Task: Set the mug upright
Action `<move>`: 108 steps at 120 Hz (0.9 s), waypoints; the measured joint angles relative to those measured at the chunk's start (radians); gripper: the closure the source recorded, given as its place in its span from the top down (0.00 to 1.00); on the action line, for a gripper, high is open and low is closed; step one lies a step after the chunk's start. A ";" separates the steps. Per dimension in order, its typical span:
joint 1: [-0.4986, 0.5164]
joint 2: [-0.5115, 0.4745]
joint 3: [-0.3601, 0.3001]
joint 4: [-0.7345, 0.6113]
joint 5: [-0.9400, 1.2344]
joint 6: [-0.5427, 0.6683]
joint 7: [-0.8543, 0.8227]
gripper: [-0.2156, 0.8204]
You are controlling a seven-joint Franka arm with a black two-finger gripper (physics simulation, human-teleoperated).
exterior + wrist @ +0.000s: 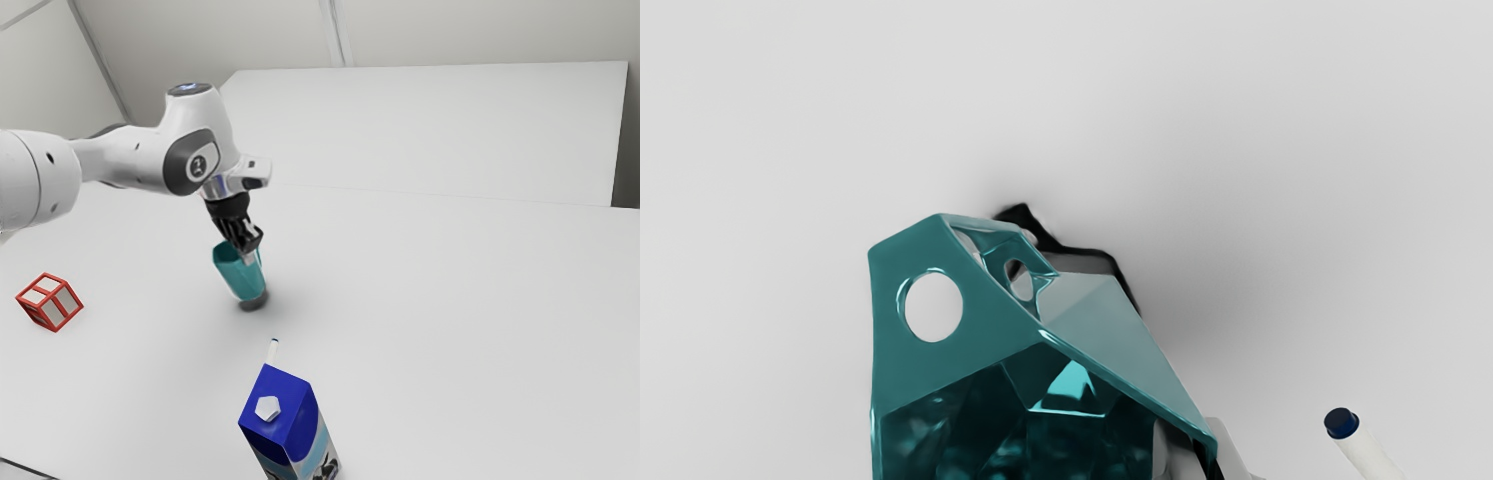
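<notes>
At the centre-left of the exterior view, my gripper (248, 254) reaches down to the upper rim of the teal mug (239, 276). The mug leans, its open end up toward the hand and its dark base low at the table; whether the base touches the table I cannot tell. In the wrist view the mug (906, 370) shows its rim, dark inside and handle with round holes. The gripper (1196, 457) has its grey fingertips on either side of the mug's wall, shut on it near the rim; they are partly hidden by the mug.
A blue and white carton (287, 420) stands toward the exterior view's bottom, with a white marker (273, 351) with a dark blue end just behind it. The marker (1366, 447) lies to the right of the mug in the wrist view. A red-edged cube (50, 302) is at the exterior view's left.
</notes>
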 joint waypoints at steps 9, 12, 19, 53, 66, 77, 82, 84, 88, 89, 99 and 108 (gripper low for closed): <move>0.000 0.021 0.000 -0.001 0.006 0.012 -0.025 0.03; 0.000 0.026 0.000 -0.001 0.009 0.015 -0.033 0.03; -0.001 0.038 0.000 -0.001 0.015 0.021 -0.050 0.03; -0.008 0.051 -0.001 0.001 0.019 0.031 -0.109 0.40; -0.014 0.012 -0.001 0.006 0.012 0.015 -0.123 0.56; -0.022 -0.024 0.001 0.050 -0.005 -0.041 -0.133 0.64; -0.023 -0.030 0.005 0.098 -0.015 -0.081 -0.137 0.67; -0.022 -0.031 0.006 0.120 -0.018 -0.099 -0.139 0.67; -0.020 -0.033 0.011 0.165 -0.023 -0.133 -0.142 0.69; -0.022 -0.033 0.015 0.177 -0.024 -0.141 -0.143 0.70; -0.016 -0.034 0.041 0.283 -0.027 -0.224 -0.150 0.73; -0.010 -0.036 0.050 0.363 -0.023 -0.291 -0.154 0.75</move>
